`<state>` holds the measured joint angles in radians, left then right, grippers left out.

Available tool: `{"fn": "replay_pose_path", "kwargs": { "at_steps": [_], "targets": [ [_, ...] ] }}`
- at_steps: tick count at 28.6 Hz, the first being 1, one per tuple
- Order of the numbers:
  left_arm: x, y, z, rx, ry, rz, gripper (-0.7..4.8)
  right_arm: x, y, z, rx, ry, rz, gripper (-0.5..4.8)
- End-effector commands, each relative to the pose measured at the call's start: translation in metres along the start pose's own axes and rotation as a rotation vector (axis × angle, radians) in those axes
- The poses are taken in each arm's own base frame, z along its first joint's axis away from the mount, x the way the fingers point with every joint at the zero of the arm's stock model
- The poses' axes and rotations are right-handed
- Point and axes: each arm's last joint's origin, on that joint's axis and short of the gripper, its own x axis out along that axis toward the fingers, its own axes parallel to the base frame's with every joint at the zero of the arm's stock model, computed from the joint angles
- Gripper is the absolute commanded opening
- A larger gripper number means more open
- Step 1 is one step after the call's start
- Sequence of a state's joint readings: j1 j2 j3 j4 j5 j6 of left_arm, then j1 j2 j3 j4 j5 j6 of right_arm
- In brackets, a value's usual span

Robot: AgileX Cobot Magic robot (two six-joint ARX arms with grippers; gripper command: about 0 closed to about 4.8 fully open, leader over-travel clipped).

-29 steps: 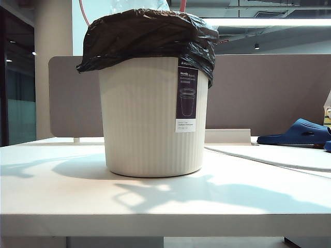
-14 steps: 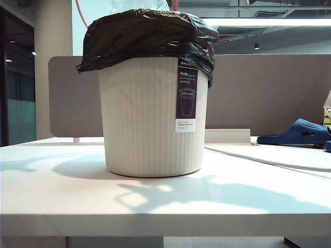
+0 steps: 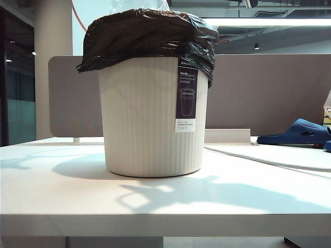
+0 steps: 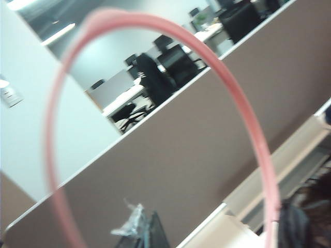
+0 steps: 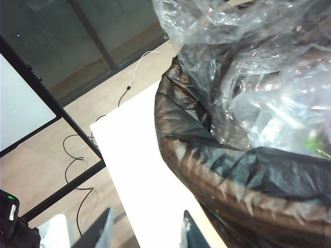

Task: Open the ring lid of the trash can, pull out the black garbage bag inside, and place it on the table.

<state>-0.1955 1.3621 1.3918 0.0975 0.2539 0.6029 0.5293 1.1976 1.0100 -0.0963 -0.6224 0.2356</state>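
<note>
now ring lid (image 4: 155, 31) in shut left tool; right tool (image 5: 147, 230) beside black garbage bag (image 5: 217, 155).

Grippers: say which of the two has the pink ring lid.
The left gripper, shut on the ring lid, which arcs across its wrist view. The right gripper hangs open and empty beside the black garbage bag.

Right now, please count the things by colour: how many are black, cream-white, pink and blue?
Black: 1, the garbage bag
Cream-white: 1, the trash can
Pink: 1, the ring lid, lifted off
Blue: 1, a slipper
Total: 4
</note>
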Motion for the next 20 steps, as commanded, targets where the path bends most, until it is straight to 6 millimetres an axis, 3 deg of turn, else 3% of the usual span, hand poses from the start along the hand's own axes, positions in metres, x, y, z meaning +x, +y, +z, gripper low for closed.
{"fn": "replay_pose_path", "kwargs": {
  "at_steps": [1,20],
  "targets": [
    [-0.0011,0.0038,0.0054,0.001,-0.040,0.023,-0.06,-0.0003,0.0016,0.0028,-0.016,-0.013,0.006,1.67],
    [-0.0027,0.0121,0.0130,-0.011,-0.043,0.103,-0.06,-0.0002,0.0013,0.0014,-0.025,0.000,0.007,1.66]
  ]
}}
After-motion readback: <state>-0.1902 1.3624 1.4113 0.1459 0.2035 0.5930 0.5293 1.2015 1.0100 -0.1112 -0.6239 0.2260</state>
